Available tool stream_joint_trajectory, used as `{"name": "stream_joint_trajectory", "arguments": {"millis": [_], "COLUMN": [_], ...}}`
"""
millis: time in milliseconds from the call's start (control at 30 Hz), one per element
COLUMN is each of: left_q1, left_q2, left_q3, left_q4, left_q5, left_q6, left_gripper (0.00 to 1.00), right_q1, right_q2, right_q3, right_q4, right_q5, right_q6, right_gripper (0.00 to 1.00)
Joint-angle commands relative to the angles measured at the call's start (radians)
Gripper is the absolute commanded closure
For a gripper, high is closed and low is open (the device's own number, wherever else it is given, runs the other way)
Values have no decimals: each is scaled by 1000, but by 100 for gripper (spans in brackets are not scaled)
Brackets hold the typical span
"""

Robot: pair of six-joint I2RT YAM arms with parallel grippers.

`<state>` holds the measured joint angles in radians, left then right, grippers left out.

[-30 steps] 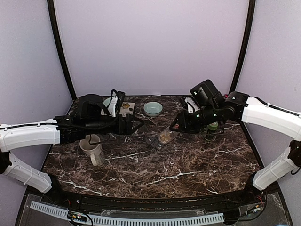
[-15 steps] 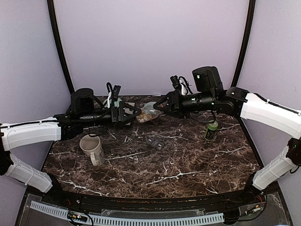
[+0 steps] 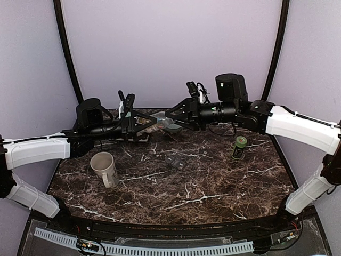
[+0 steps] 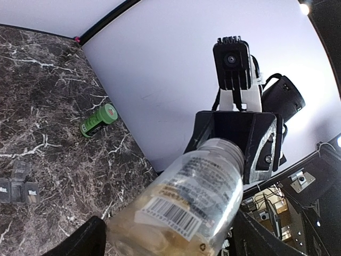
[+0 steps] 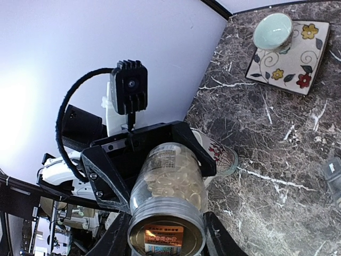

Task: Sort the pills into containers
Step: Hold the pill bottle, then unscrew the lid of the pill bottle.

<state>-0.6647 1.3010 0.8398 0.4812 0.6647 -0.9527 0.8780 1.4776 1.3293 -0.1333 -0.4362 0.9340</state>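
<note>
Marble tabletop (image 3: 213,181) sits well below me now. My right gripper (image 3: 173,113) clamps the neck of the pill bottle (image 4: 186,197), lifted higher in mid-air within 1 second. My left gripper (image 3: 148,121) stands wide around its base, seemingly not yet pressing. Clear plastic, pale pills inside, unsorted; the mug (image 3: 104,166) waits below.

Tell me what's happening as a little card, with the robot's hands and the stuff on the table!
Held up: pill bottle, clear, pale pills inside, in the air between both arms
Right gripper: shut on one end of the pill bottle
Left gripper: open, jaws around the other end
On the table: mug, green bottle, bowl on a flowered plate
</note>
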Motion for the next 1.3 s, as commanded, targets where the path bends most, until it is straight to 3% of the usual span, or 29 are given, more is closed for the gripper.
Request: {"name": "stream_joint_trajectory", "arguments": {"millis": [0, 400, 600, 767, 1067, 1267], "left_q1": [5, 8, 8, 9, 10, 11], "left_q2": [0, 1, -1, -11, 4, 44], "left_q3": [-21, -19, -21, -20, 2, 35], "left_q4": [104, 218, 247, 238, 259, 367], "left_q5": [68, 135, 147, 141, 181, 258], "left_q6": [-43, -115, -134, -128, -136, -222], "left_gripper": [15, 22, 38, 43, 86, 100], "right_q1": [7, 7, 7, 8, 7, 7], "right_q2": [3, 6, 7, 3, -20, -47], "right_q3": [-4, -58, -73, -81, -101, -88], "right_q4": [145, 231, 246, 237, 204, 100], "right_q5": [-30, -105, -113, -121, -133, -145], "right_q6": [21, 118, 126, 126, 99, -68], "right_gripper": [100, 100, 100, 100, 100, 100]}}
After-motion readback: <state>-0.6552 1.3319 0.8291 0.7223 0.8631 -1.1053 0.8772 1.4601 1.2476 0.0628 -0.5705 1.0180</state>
